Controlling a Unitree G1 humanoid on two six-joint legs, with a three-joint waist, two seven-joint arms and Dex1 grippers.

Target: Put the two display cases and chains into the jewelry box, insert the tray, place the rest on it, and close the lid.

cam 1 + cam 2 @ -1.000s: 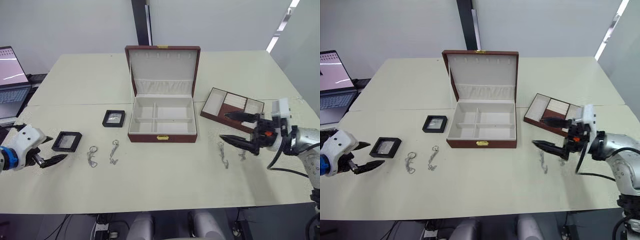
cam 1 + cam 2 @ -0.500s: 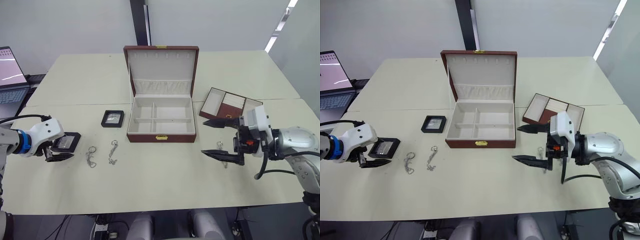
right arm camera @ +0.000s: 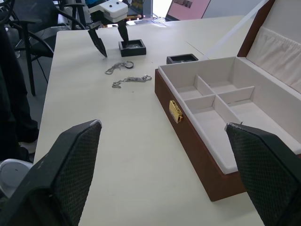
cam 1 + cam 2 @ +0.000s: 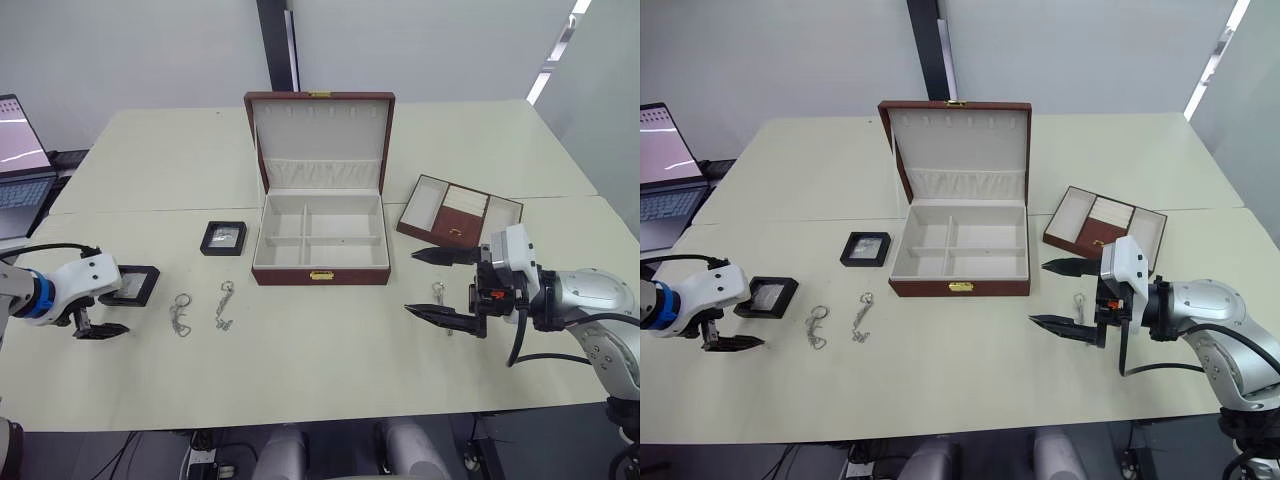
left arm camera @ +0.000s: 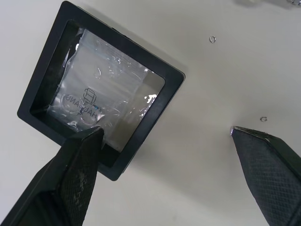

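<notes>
Jewelry box (image 4: 320, 240) sits open and empty on the tabletop (image 4: 330, 350); both grippers' fingers gape wide holding nothing, left gripper (image 4: 95, 312) straddling the near display case (image 5: 101, 96), likely about to close on it.

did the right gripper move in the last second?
Yes. The right gripper, open, has come in from beside the shallow reddish-brown tray toward the front right corner of the open reddish-brown jewelry box.

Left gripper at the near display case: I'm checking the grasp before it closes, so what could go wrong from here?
The left gripper is open, with one finger over the display case frame's edge and the other on bare table. Closing now might pinch one corner and tilt or skid the case. The clear packet inside could also shift if the case tips.
</notes>
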